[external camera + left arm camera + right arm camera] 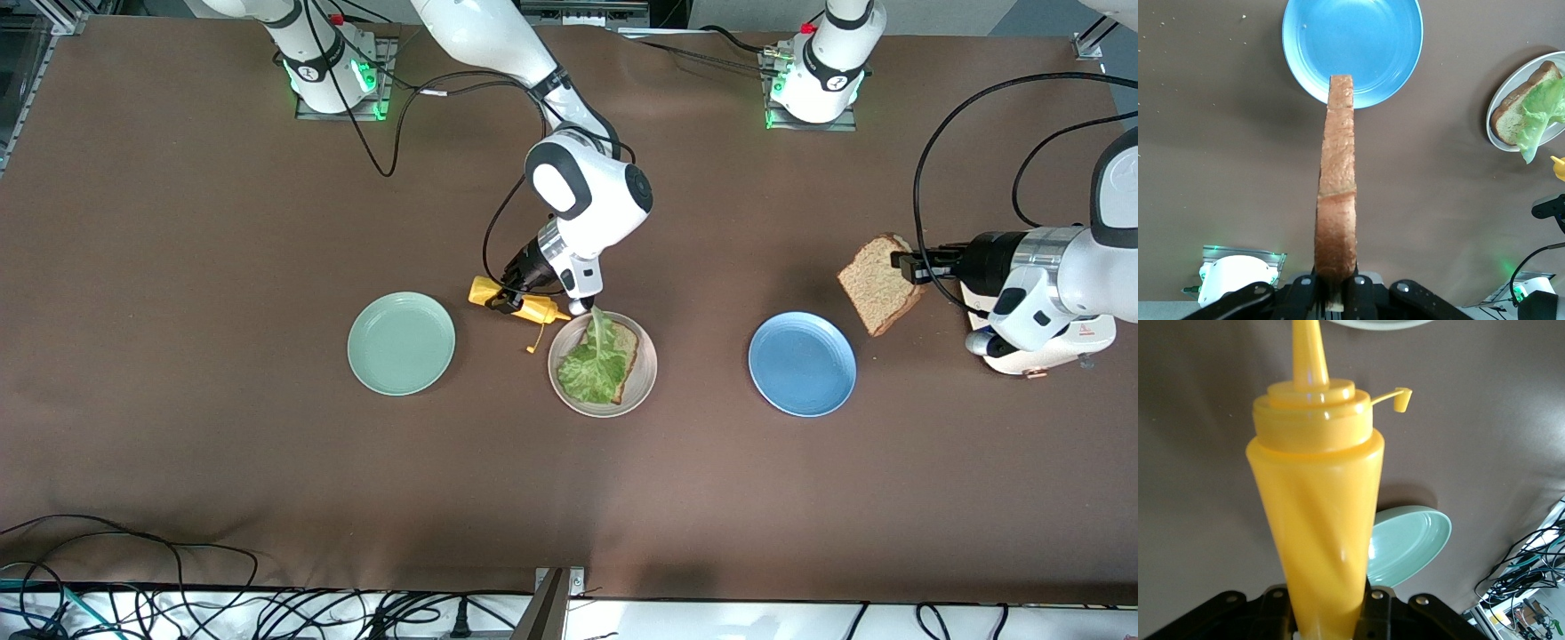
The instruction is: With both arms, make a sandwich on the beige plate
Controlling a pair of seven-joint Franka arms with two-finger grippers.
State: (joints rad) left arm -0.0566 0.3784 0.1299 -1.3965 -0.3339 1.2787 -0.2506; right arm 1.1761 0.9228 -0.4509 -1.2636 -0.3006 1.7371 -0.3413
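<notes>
One brown desk (178, 427) carries three round plates in a row: one mint-green plate (401, 343) toward the right arm's end, one pale beige plate with a ridged rim (561, 384) in the middle, and one blue plate (802, 364) toward the left arm's end. The plates stand well apart, with bare desk between them and a wide bare strip nearer to the front camera.

Two slices of brown wholegrain bread are present. One slice (628, 348) lies on the beige plate with one ruffled green lettuce leaf (594, 364) on it. The second slice (878, 283) is held on edge by the left tool (907, 267), clamped narrow on its crust, over bare desk just beside the blue plate.

The right tool (508, 298) grips one yellow plastic squeeze bottle (520, 303), tilted over the desk beside the beige plate's rim, nozzle toward that plate, its small cap (531, 349) dangling on a tether.
</notes>
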